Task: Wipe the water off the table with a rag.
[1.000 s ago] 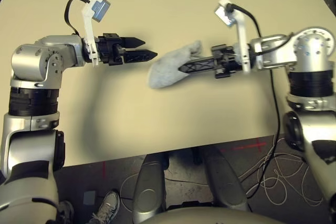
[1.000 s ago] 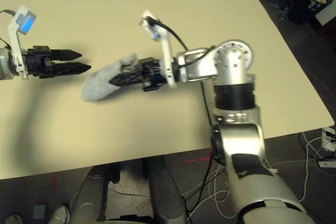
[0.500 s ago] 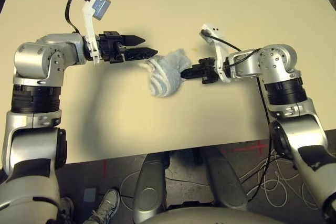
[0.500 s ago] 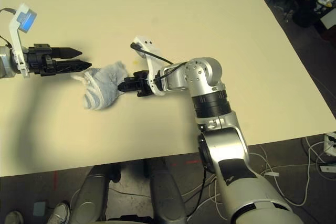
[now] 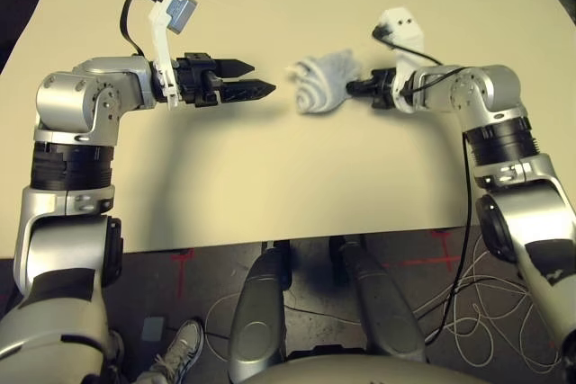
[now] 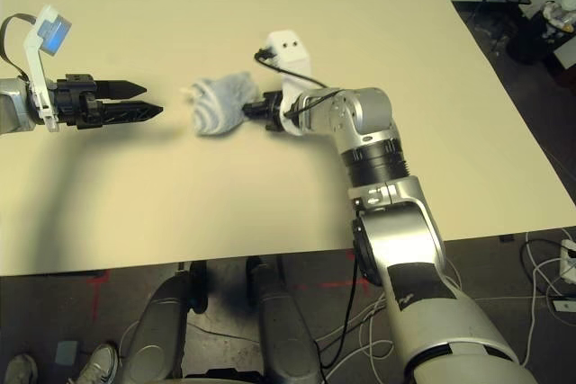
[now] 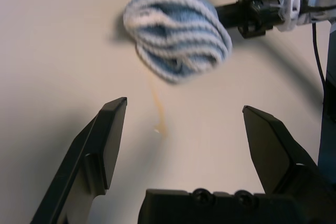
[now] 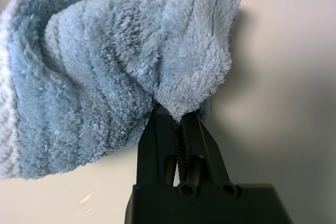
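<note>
Rag (image 5: 324, 80), bunched in whitish-hemmed folds, sits mid-tabletop (image 5: 270, 186) pinched in the right gripper's (image 8: 178, 121) closed jaws, just beside a thin yellow-orange streak of water (image 7: 159, 114), the left gripper (image 7: 184, 129) hovering near with jaws wide, cables (image 5: 477, 303) on the dark floor (image 5: 189, 303).

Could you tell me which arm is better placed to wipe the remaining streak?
Right: its gripper already pinches the rag just beside the yellow water streak, while the left gripper hangs open and empty.
</note>
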You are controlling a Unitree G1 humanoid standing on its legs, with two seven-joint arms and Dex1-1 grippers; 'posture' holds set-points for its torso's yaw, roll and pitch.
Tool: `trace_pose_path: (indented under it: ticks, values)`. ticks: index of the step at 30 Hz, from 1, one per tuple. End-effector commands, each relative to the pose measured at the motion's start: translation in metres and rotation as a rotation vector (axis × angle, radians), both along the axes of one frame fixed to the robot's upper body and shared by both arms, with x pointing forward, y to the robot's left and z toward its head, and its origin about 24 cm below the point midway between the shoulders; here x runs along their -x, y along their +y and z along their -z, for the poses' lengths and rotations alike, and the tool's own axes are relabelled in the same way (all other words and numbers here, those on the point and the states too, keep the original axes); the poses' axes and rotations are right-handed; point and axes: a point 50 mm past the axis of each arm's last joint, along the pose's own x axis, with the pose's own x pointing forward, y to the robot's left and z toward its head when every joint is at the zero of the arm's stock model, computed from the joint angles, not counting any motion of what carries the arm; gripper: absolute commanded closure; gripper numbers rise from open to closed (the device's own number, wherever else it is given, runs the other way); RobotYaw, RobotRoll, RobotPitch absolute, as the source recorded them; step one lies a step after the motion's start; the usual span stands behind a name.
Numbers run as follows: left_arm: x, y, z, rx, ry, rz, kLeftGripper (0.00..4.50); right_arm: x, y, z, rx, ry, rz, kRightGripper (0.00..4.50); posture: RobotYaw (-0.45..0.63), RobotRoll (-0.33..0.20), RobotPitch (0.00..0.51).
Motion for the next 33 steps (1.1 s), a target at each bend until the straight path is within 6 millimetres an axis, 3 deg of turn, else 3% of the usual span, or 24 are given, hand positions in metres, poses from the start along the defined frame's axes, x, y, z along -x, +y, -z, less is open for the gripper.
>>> trace_pose_path:
  ticks: [1,4,8,14,20,28,33]
  values:
    - [-0.001,-0.001,0.002,-0.008,0.008,-0.001,0.00,-0.005,-0.017,0.008,0.059,0.001,0.084,4.47,-0.08,0.000,0.389]
    - [-0.001,-0.001,0.001,-0.006,0.007,-0.004,0.00,0.011,0.018,0.011,-0.003,0.087,-0.156,4.47,-0.08,0.000,0.394]
    - [-0.001,-0.002,0.000,-0.001,0.002,-0.009,0.00,0.047,0.073,0.006,-0.169,0.232,-0.436,4.47,-0.08,0.000,0.396]
    - [-0.004,0.000,-0.005,0.005,-0.014,-0.025,0.00,0.085,0.127,-0.001,-0.256,0.319,-0.675,4.47,-0.07,0.000,0.398]
    - [-0.004,-0.002,-0.006,0.006,-0.020,-0.025,0.00,0.095,0.150,-0.009,-0.320,0.347,-0.756,4.47,-0.06,0.000,0.398]
    - [-0.002,0.000,-0.006,0.006,-0.020,-0.036,0.00,0.071,0.131,0.006,-0.262,0.327,-0.563,4.47,-0.05,0.000,0.399]
    - [-0.003,-0.001,-0.008,0.010,-0.025,-0.043,0.00,0.089,0.147,-0.011,-0.350,0.344,-0.705,4.47,-0.05,0.000,0.397]
